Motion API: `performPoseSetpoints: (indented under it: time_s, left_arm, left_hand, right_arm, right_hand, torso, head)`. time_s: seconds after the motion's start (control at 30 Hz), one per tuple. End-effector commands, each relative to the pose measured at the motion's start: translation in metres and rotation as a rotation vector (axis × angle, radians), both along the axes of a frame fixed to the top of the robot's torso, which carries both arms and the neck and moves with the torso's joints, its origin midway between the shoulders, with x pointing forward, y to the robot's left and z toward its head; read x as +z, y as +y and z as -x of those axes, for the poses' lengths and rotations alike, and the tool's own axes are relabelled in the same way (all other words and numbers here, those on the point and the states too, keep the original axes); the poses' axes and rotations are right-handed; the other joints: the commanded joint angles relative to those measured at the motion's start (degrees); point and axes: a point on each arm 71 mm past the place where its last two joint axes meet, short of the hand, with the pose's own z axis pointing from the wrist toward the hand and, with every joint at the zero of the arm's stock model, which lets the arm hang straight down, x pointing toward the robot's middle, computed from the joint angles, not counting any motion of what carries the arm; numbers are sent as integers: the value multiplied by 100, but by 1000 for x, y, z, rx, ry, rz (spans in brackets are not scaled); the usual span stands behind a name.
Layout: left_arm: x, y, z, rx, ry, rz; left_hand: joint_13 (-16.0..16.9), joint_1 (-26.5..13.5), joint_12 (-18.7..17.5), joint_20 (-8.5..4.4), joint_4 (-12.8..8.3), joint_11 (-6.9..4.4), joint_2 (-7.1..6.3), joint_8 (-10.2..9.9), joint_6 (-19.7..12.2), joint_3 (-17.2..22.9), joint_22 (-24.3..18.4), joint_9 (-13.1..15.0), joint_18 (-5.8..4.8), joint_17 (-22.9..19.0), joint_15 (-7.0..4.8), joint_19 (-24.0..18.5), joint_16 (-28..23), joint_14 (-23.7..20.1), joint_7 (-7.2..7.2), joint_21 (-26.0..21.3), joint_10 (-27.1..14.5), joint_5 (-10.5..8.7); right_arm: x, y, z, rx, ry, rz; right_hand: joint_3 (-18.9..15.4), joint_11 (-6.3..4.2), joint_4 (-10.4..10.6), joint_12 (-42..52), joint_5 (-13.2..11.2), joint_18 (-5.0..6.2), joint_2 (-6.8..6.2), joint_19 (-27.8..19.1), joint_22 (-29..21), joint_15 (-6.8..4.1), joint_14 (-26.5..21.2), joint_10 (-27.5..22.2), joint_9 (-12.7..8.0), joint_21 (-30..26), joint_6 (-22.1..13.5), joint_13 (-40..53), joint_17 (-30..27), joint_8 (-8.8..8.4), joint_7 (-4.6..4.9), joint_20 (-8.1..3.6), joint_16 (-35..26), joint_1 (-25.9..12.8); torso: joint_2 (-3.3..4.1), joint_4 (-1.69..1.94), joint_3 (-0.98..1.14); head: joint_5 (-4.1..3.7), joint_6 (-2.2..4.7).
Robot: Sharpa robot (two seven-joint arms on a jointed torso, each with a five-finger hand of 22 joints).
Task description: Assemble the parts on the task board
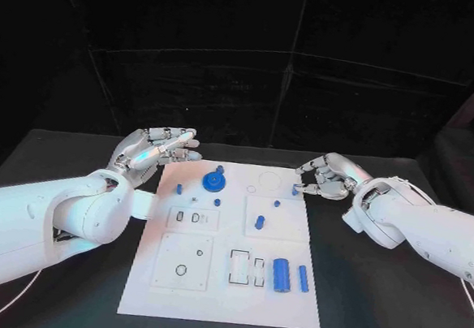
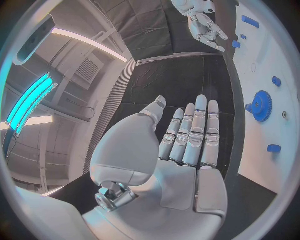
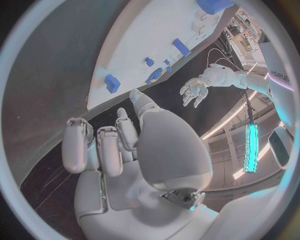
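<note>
Two hands flank the task board's (image 1: pixel 220 293) far end: left hand (image 1: pixel 158 150) spread, empty; right hand (image 1: pixel 327 178) curled over a small blue part (image 1: pixel 296 190), seemingly about to pick it up.

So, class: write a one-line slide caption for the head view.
Both hands, left and right, flank the task board.

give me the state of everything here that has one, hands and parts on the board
left hand: open, fingers spread, holding nothing, beside the board's far left corner
right hand: fingers curled at the board's far right edge; hold unclear
blue gear: on the task board
large blue cylinder: lying flat
thin blue bar: lying flat beside it
</note>
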Motion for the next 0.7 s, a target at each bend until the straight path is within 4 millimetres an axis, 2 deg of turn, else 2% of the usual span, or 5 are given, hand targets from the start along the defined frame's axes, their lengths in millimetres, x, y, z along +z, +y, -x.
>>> performPoseSetpoints:
  time_s: [0.03, 0.27, 0.53, 0.7]
  left_arm:
    - [1, -1, 0, -14, -5, 8]
    - [0, -1, -1, -13, -1, 6]
    - [0, -1, -1, -16, 0, 7]
    - [0, -1, -2, -14, 0, 6]
  left_hand:
    - [-1, 15, -23, 14, -44, 0, 24, -22, 24, 1, -5, 3, 86, 6, -4, 43, -29, 28, 171, -38, 20, 11]
    - [-1, 18, -24, 13, -48, -1, 24, -22, 27, 0, -8, 3, 86, 6, -4, 44, -33, 27, 171, -40, 24, 11]
    - [-2, 19, -26, 13, -51, 0, 23, -22, 27, -1, -10, 2, 86, 6, -4, 44, -36, 26, 171, -42, 23, 11]
    - [-2, 19, -26, 13, -51, 0, 23, -22, 27, -1, -10, 2, 86, 6, -4, 44, -36, 26, 171, -42, 23, 11]
  right_arm:
    - [-3, 2, 1, 35, 8, 1]
    - [-8, -2, -1, 27, 22, 14]
    - [-14, -4, -6, 17, 46, 27]
    - [-18, -3, -9, 15, 57, 32]
  right_hand:
    - [-29, -12, 5, -24, 28, -68, -51, -8, 28, -34, 403, -7, -7, -26, -39, -3, 630, -23, -5, -27, -7, 19]
    - [-33, -11, 5, -31, 31, -65, -52, -17, 16, -33, 403, -12, -6, -32, -40, -11, 628, -23, -4, -27, -8, 17]
    - [-45, -8, 9, -35, 39, -64, -53, -20, 12, -32, 401, -16, -6, -34, -45, -14, 622, -24, 0, -27, -11, 7]
    - [-42, -1, 5, -20, 59, -67, -2, -13, 21, -27, 405, -4, 5, -31, -12, 1, 641, -2, 11, -24, -3, 20]
  torso:
    - [3, 14, -1]
    - [-4, 3, -9]
    - [0, 20, -6]
    - [-4, 11, -12]
  head:
    - [5, -5]
    - [14, -21]
    - [-4, -30]
    - [4, -39]
